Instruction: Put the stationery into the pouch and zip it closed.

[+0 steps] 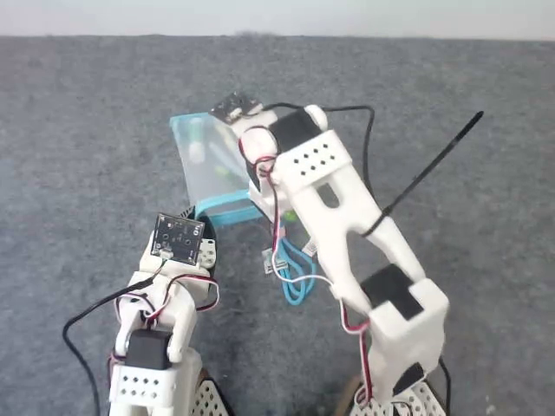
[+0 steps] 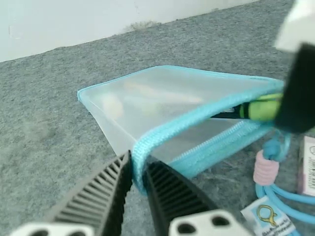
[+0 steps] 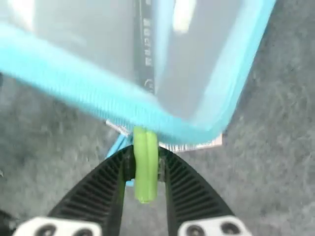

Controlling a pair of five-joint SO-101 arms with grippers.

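- The left gripper [image 2: 137, 169] pinched the blue zip edge of the pouch [image 2: 162, 103], which lay on the grey mat [image 1: 87, 130].
- The right gripper [image 3: 146, 156] clamped a green pen [image 3: 145, 182], whose front end was inside the pouch.
- A blue cord [image 1: 295, 286] lay beside the pouch.

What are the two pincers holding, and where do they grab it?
The left pincer pinches the pouch by its blue zipper edge; the right pincer grips a pen by its green end.

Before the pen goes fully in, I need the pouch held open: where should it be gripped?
Pinch the blue zipper edge of the pouch at its corner, from the open side, as the left gripper does: the band lifts the mouth.
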